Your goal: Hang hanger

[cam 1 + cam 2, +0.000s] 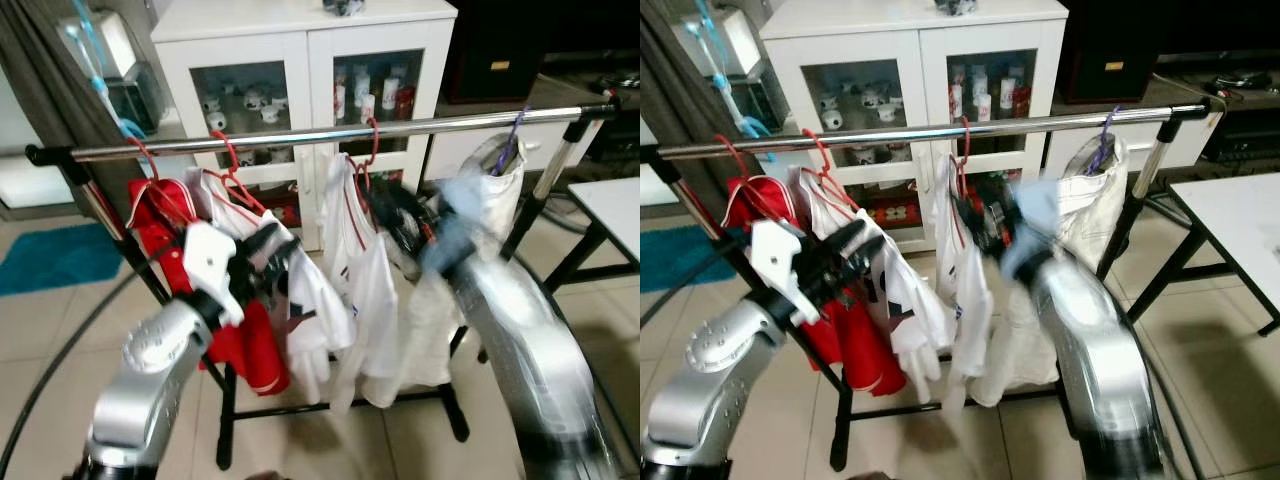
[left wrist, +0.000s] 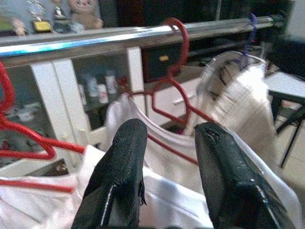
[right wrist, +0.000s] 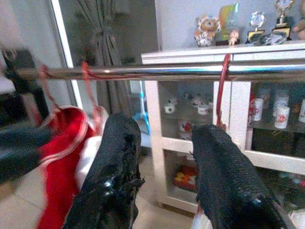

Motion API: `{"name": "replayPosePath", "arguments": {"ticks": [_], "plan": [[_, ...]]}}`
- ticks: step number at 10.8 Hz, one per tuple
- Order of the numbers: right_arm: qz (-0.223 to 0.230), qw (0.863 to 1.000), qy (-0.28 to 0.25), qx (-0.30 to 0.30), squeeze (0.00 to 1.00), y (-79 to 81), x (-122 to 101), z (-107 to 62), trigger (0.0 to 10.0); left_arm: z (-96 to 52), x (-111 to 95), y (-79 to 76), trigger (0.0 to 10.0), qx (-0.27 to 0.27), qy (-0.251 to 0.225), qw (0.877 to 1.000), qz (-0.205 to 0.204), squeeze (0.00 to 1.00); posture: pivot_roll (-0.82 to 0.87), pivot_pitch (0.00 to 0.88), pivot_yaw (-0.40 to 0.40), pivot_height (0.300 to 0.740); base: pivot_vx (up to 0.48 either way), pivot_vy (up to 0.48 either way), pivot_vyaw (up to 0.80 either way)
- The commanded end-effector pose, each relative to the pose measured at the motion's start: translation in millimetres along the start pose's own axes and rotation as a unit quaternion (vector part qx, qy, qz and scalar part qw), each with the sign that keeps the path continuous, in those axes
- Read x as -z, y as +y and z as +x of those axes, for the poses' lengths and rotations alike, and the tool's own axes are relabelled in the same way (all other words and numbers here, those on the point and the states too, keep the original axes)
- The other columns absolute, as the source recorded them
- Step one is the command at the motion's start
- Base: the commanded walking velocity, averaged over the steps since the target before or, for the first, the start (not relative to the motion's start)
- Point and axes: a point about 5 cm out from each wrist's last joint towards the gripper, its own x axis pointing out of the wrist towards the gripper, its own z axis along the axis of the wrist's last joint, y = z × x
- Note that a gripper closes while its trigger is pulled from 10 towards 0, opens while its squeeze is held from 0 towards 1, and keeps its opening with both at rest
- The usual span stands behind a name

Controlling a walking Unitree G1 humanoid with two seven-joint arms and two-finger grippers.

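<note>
A chrome rail (image 1: 300,135) spans the rack at chest height. From left to right it carries a red garment (image 1: 160,225) on a red hanger, a white shirt (image 1: 310,290) on a red hanger (image 1: 235,175), and a white garment (image 1: 365,270) on a red hanger whose hook (image 1: 372,140) is over the rail. A cream garment (image 1: 500,185) on a purple hanger (image 1: 515,130) hangs furthest right. My left gripper (image 1: 272,252) is open in front of the white shirt, holding nothing. My right gripper (image 1: 395,212), blurred, is open just below the rail beside the middle white garment. In the right wrist view its fingers (image 3: 119,143) are empty.
A white cabinet (image 1: 300,60) with glass doors stands close behind the rack. A white table (image 1: 612,205) is at the right. At the left are a teal mat (image 1: 55,255) and a dark curtain (image 1: 40,70). The rack's black legs (image 1: 228,420) stand on the tiled floor.
</note>
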Motion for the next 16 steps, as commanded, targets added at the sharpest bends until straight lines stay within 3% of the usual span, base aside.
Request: {"name": "replayPosePath", "arguments": {"ticks": [1, 3, 4, 6, 8, 10, 12, 16], "plan": [[0.006, 1.0, -0.009, -0.025, 1.0, 10.7, -4.8, -1.6, 10.0, -0.2, 1.2, 5.1, 10.0, -0.02, 0.005, 1.0, -0.009, 0.0, -0.05, 0.0, 0.117, 0.74, 0.0, 0.0, 0.0], [0.027, 0.998, 0.062, 0.011, 1.0, 20.5, 32.7, -26.3, 10.0, -4.0, 8.0, -1.6, 10.0, -0.028, 0.015, 0.999, -0.012, 0.0, -0.06, 0.0, 0.107, 0.74, 0.0, 0.0, 0.0], [0.026, 0.997, 0.064, 0.04, 1.0, 19.4, 35.9, -30.1, 10.0, -8.1, 13.8, -3.4, 10.0, -0.036, 0.022, 0.999, -0.008, 0.0, -0.06, 0.0, 0.103, 0.74, 0.0, 0.0, 0.0], [0.015, 0.998, 0.03, 0.061, 1.0, 18.3, 27.4, -26.5, 10.0, -6.1, 12.9, -6.0, 10.0, -0.039, 0.024, 0.999, -0.015, 0.0, -0.06, 0.0, 0.116, 0.74, 0.0, 0.0, 0.4], [0.021, 0.997, 0.014, 0.077, 1.0, 15.9, 32.4, -31.2, 10.0, -9.1, 15.2, -8.5, 10.0, -0.043, 0.027, 0.999, -0.011, 0.0, -0.06, 0.0, 0.116, 0.74, 0.0, 0.0, 0.79], [0.017, 0.996, 0.016, 0.087, 1.0, 11.4, 30.4, -35.1, 10.0, -6.6, 16.1, -12.4, 10.0, -0.032, 0.033, 0.999, -0.008, 0.0, -0.07, 0.0, 0.128, 0.74, 0.0, 0.0, 0.77], [0.018, 0.988, 0.014, 0.156, 1.0, -4.7, 32.3, -32.6, 10.0, 2.8, 16.0, -11.5, 10.0, -0.031, 0.029, 0.999, -0.001, 0.0, -0.07, 0.0, 0.129, 0.74, 0.0, -0.127, 0.0], [0.009, 0.988, 0.016, 0.151, 1.0, -3.2, 31.7, -27.3, 10.0, 3.5, 16.9, -14.7, 10.0, -0.039, 0.019, 0.999, -0.005, 0.0, -0.07, 0.0, 0.109, 0.74, 0.0, -0.319, 0.0]]}}
